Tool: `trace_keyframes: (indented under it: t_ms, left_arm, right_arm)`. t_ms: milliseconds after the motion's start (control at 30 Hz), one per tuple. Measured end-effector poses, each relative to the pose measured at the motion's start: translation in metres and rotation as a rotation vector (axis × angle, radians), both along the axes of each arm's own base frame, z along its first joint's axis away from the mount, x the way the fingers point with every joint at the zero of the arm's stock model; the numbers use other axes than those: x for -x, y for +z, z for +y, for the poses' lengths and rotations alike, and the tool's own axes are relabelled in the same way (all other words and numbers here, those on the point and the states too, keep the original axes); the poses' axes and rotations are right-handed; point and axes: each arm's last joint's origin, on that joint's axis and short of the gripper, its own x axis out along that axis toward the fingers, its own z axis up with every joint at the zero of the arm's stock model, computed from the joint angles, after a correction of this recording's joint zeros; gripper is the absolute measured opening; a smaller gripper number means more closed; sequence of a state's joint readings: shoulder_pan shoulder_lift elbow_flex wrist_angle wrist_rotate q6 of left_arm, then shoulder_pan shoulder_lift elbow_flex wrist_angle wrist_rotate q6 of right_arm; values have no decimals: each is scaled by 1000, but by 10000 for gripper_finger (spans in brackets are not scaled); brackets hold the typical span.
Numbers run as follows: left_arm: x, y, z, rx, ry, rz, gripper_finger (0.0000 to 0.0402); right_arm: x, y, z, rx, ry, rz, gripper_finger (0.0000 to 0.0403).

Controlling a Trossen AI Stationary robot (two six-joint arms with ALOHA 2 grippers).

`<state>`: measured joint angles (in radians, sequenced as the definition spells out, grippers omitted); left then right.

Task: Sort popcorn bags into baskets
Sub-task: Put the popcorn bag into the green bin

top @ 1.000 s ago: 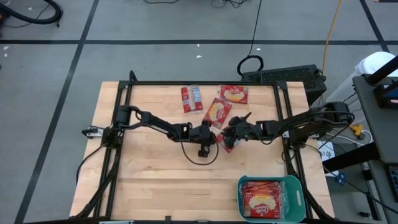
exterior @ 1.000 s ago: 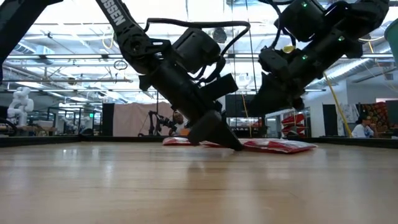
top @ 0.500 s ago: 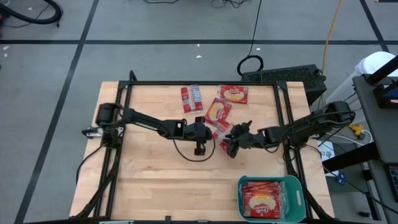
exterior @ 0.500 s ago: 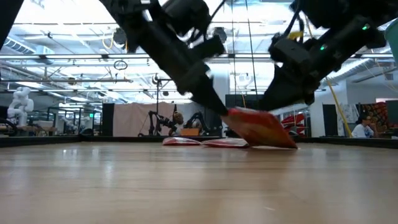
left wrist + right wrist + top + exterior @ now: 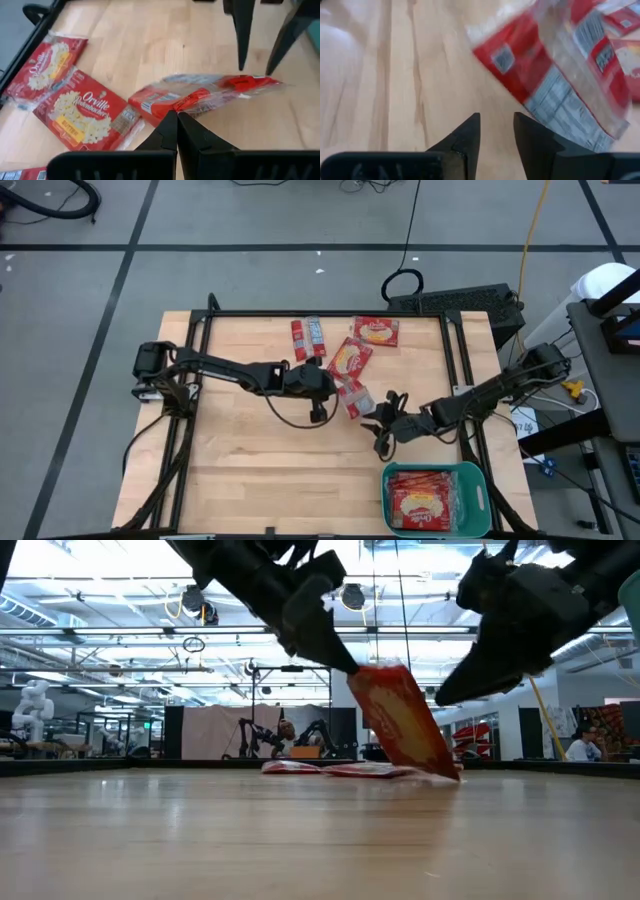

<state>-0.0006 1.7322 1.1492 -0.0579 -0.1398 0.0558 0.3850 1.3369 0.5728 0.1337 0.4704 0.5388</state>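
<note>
While both jaws were near the same packet half a second ago, we now read it as a pick-up by the left arm alone: the left gripper [image 5: 176, 131] has its jaws pinched shut on the edge of the popcorn bag [image 5: 349, 398], and the right gripper [image 5: 384, 427] has stayed part open and backed off toward 5 o'clock of it. In the low view the bag [image 5: 402, 720] hangs tilted from its top corner, lower corner at or just above the worktop [image 5: 240, 450]; a second ago it lay flat there.

Right jaws: parted a little, nothing between them; in its wrist view the packet [image 5: 560, 70] sits ahead of the fingertips, not touching.

Left jaws: fully closed on the packet's near edge [image 5: 200, 97]; the rest of the bag sticks out past them, grey label side partly showing.

Outward from there:
- three more packets on the worktop at 12 to 1 o'clock of the held one: one just beside it [image 5: 350, 359], one at the far edge [image 5: 376, 331], one label-up at 11 o'clock [image 5: 308, 338].
- teal basket [image 5: 472, 473] at 5 o'clock, near-right corner, already holding red packets.

We judge the task well along, four bags left outside. The left arm is the far arm from the basket, so the carry is long or a pass to the right is needed.
</note>
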Motion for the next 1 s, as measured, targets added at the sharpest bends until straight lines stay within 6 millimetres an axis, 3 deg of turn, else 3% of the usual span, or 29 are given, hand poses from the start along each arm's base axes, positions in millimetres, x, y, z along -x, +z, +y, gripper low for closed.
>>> trace_keyframes:
  t_ms: [133, 300, 600, 1000]
  left_arm:
    - [2, 8, 1, 11, 10, -33, 1]
    - [0, 12, 6, 48, 11, -80, 1]
    - [0, 13, 12, 54, 18, -89, 1]
    - [-1, 13, 12, 60, 24, -91, 1]
  right_arm:
    - [3, -1, 2, -8, -43, 2, 134]
    - [3, -2, 0, 114, -129, -20, 162]
    - [-9, -2, 2, 189, -63, -78, 219]
    - [-25, -14, 2, 258, -163, -174, 210]
